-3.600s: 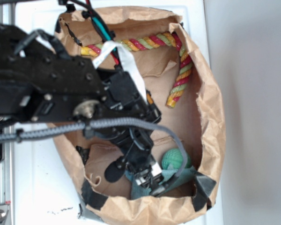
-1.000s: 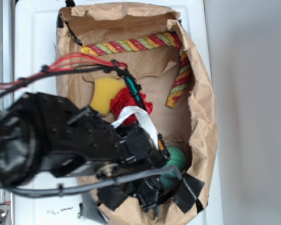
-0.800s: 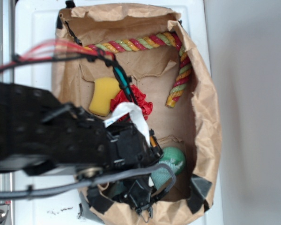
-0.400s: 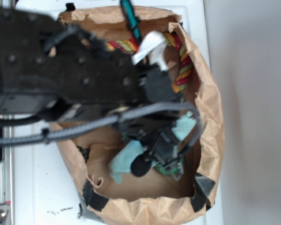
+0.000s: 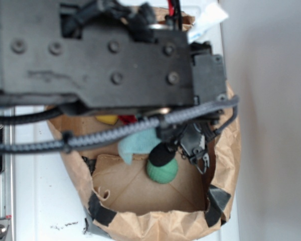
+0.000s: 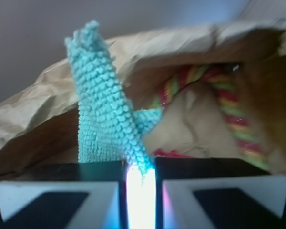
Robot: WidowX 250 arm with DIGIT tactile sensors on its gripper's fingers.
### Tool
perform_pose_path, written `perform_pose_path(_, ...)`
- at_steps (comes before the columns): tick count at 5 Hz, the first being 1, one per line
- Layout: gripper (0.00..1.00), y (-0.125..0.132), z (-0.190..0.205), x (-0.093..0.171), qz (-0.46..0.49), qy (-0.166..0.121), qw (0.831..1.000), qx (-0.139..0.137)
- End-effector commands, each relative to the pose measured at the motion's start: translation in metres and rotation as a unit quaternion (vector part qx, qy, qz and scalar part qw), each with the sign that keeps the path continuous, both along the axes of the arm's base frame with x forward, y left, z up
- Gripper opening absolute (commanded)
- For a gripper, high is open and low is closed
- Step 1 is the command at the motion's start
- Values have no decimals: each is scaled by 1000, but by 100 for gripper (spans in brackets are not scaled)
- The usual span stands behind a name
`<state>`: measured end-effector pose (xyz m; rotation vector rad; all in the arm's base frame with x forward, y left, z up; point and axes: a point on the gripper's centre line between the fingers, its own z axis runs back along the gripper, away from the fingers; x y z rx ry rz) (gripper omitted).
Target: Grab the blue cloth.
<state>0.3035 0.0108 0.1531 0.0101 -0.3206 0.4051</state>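
Your end effector (image 6: 141, 183) is clamped on the blue cloth (image 6: 102, 102) above the green ball (image 5: 162, 169); soft, light fabric, so pinch a fold.

Cloth (image 5: 138, 146) pinched between fingers (image 6: 62, 202) above bag (image 5: 155, 221); ball (image 5: 162, 170) inside.

Place: a robot test bench, more a lab than a home.
Tabletop (image 5: 35, 186): plain white, scuffed, with a bolted metal rail (image 5: 0, 191) along its edge.
Arm (image 5: 105, 55): bare black plates, exposed screws and loose braided cable (image 5: 115, 131).
Props: a taped brown paper bag (image 5: 226, 150) holding a green ball (image 5: 162, 170) and a coloured rope (image 6: 229, 95).
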Motion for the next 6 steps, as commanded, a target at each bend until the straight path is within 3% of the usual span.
perform_pose_path(1, 0, -8, 47, -14, -17, 12, 999, 28)
perform_pose_path(2, 0, -9, 50, -31, -62, -3, 998, 16)
perform_pose_path(3, 0, -1, 51, -43, -81, -9, 996, -30)
perform_pose_path(4, 0, -1, 55, -43, -79, -13, 995, -53)
perform_pose_path(5, 0, -4, 54, -38, -70, -40, 995, -54)
perform_pose_path(6, 0, -6, 52, -34, -60, -37, 997, -39)
